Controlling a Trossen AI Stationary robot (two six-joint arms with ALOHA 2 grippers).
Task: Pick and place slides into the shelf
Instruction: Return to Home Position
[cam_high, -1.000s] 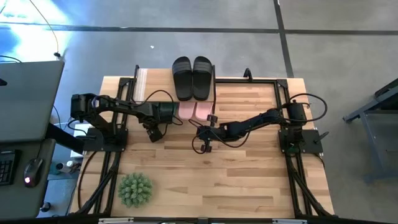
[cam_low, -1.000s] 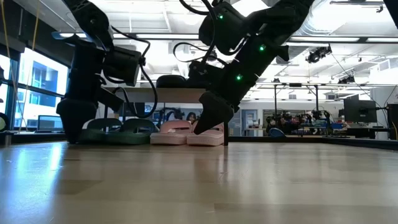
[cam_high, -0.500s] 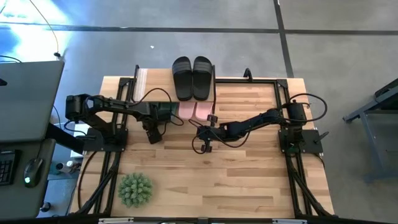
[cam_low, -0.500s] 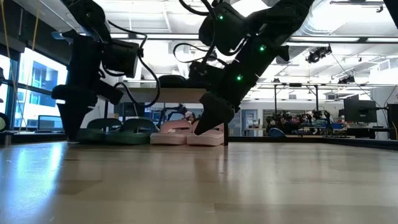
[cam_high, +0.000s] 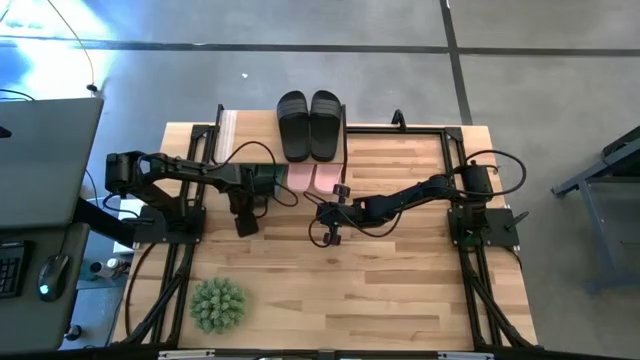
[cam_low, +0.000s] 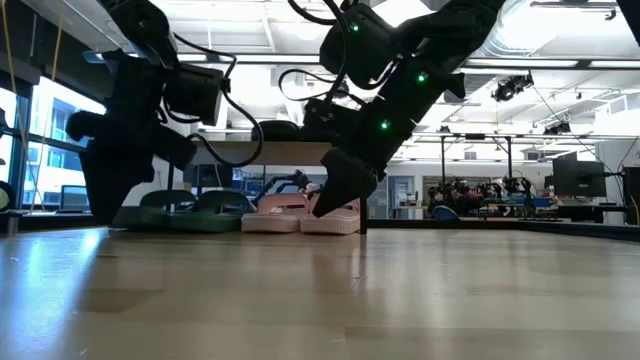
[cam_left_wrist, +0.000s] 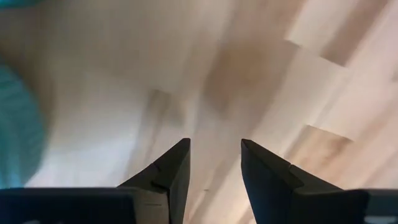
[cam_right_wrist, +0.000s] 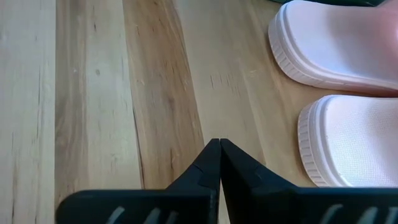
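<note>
The black slides (cam_high: 308, 125) lie side by side on the shelf's top board (cam_low: 250, 151). Under that board, the pink slides (cam_high: 313, 178) and dark green slides (cam_low: 190, 213) rest soles down on the table, with their near ends sticking out. My left gripper (cam_left_wrist: 214, 167) points down over bare table just in front of the green slides and is open with nothing between its fingers. My right gripper (cam_right_wrist: 219, 148) is shut and slants down just in front of the pink slides' near ends (cam_right_wrist: 339, 93). It touches nothing.
A spiky green plant ball (cam_high: 217, 305) sits near the table's front left. Black frame rails (cam_high: 455, 150) run along the table's sides and back. Bare wood (cam_high: 400, 290) lies in front of both grippers.
My left gripper has turned about its own pointing line in front of the green slides, moving a little toward the table's front. My right gripper and all the slides have kept still.
</note>
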